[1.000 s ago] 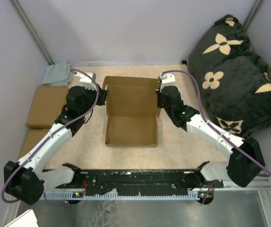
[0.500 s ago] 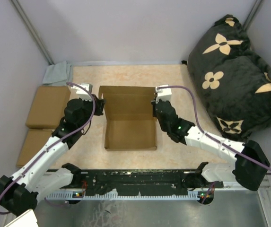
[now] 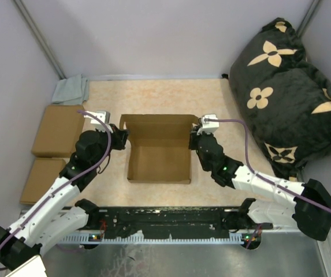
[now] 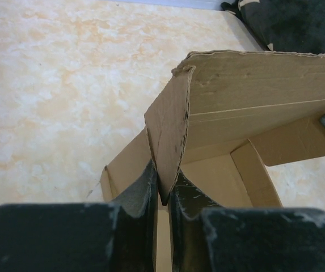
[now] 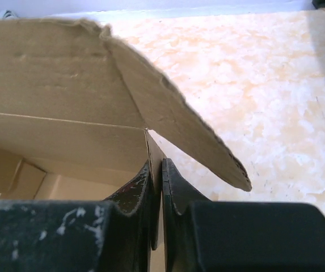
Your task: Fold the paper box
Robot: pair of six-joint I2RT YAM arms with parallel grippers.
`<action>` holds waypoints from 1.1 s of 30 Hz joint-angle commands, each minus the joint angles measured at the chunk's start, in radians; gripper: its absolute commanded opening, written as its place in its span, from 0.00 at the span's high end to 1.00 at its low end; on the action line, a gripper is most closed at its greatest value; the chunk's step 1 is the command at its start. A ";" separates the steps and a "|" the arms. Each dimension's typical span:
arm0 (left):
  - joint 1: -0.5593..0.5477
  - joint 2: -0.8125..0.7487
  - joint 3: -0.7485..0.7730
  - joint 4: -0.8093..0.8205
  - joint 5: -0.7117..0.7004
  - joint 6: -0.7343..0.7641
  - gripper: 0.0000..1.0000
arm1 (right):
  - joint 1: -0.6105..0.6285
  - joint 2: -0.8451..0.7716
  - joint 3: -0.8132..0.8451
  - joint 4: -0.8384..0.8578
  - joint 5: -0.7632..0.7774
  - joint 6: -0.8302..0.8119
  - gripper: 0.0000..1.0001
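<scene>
Overhead, the paper box (image 3: 158, 158) sits open-topped in the middle of the table (image 3: 171, 95), between the two arms. Its tall back panel stands upright at the far edge, and a shallow tray reaches toward the near side. The left gripper (image 3: 121, 137) is at the box's far left corner and the right gripper (image 3: 194, 138) at its far right corner, each touching the cardboard. Two closed brown boxes (image 3: 56, 130) lie flat along the left edge of the table, well apart from the paper box. A grey cloth (image 3: 70, 90) lies just beyond them at the far left corner. A black cushion (image 3: 286, 86) with pale flower shapes fills the far right.

From the left wrist, the two dark fingers (image 4: 136, 198) stand narrow, pinching a thin side flap of the box between them. The flap rises upright from the grip and meets the back panel at a corner. The tray floor and an inner tab lie lower down to the right. A small dark shape at the right edge is probably the other gripper, though too little shows to be certain.

From the right wrist, the fingers (image 5: 134, 192) are likewise nearly together, clamped on the upright edge of the box's right side wall. A loose flap slants away from the back panel, passing over the fingers toward the right.
</scene>
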 commanded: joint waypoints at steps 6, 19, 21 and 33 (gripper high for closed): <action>-0.043 -0.029 -0.053 -0.042 0.143 -0.097 0.85 | 0.055 -0.032 -0.011 -0.017 -0.101 0.139 0.91; -0.054 -0.080 0.003 -0.075 0.085 -0.068 0.82 | 0.055 0.031 -0.015 0.088 -0.084 0.139 0.91; -0.053 -0.079 0.018 -0.092 0.091 -0.062 0.82 | 0.054 0.036 -0.004 0.077 -0.092 0.150 0.91; -0.054 -0.053 0.048 -0.105 0.097 -0.034 0.81 | 0.055 0.076 0.111 0.007 -0.103 0.102 0.90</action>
